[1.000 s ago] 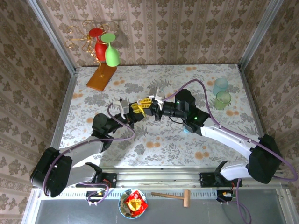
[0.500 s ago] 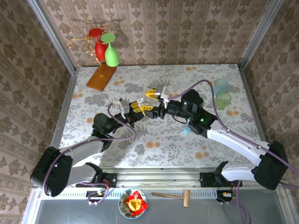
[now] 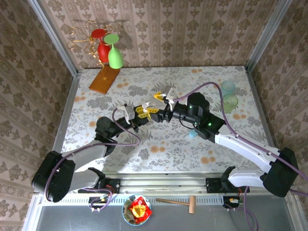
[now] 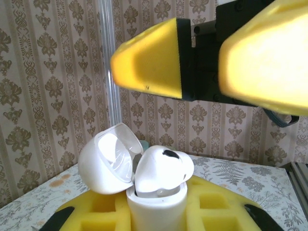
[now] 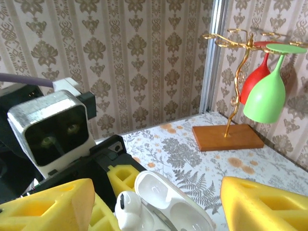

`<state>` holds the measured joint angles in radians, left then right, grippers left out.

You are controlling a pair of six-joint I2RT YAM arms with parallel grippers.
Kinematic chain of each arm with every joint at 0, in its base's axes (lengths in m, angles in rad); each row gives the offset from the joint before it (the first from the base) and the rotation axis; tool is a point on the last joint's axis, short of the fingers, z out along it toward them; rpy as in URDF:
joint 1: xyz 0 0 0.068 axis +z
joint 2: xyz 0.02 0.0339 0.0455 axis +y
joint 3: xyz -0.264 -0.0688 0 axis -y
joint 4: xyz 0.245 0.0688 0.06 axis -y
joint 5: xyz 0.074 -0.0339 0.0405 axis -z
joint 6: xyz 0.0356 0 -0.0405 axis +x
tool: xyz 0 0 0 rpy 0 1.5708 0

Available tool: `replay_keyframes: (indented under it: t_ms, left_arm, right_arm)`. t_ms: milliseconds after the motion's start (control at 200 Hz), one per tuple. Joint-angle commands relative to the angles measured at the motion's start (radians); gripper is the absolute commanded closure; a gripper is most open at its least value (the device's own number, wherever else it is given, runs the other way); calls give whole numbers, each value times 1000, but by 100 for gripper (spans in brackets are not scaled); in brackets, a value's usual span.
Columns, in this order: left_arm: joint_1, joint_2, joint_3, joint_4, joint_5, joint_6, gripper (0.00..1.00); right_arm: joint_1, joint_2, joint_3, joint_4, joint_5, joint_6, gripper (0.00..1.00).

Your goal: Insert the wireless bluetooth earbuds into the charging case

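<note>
We are seeing a glossy white charging case (image 4: 155, 207) and a white rounded earbud (image 4: 166, 169) bearing one black spot. The foam fingers (image 5: 262, 204) are showing bright yellow. The cream tablecloth (image 3: 202, 77) is carrying orange flowers and grey-green ferns; tan damask wallpaper (image 3: 192, 29) is covering the walls. Far left, we are noting a red wine glass (image 3: 103, 49), a green wine glass (image 3: 114, 57), a gold wire rack (image 3: 82, 36) and its brown wooden base (image 3: 104, 79).
</note>
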<state>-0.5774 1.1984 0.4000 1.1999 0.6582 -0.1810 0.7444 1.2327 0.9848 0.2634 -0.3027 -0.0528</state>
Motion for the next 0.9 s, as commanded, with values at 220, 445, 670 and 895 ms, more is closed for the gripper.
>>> replay_keyframes:
  t_ms: [220,445,670,895]
  left_arm:
    - [-2,-3,17,36,21,8,100]
    - [-2,-5,17,35,29,5,100]
    - [0,-6,16,37,24,13,100]
    - [19,2,-2,41,20,36,100]
  right_arm:
    - [-2,37,2,-65,68,-9,29]
    - [-28,30,-2,-80,80,22,29]
    - [-36,20,7,-95,41,29,29]
    - [-36,-16,10,-80,-66,64,20]
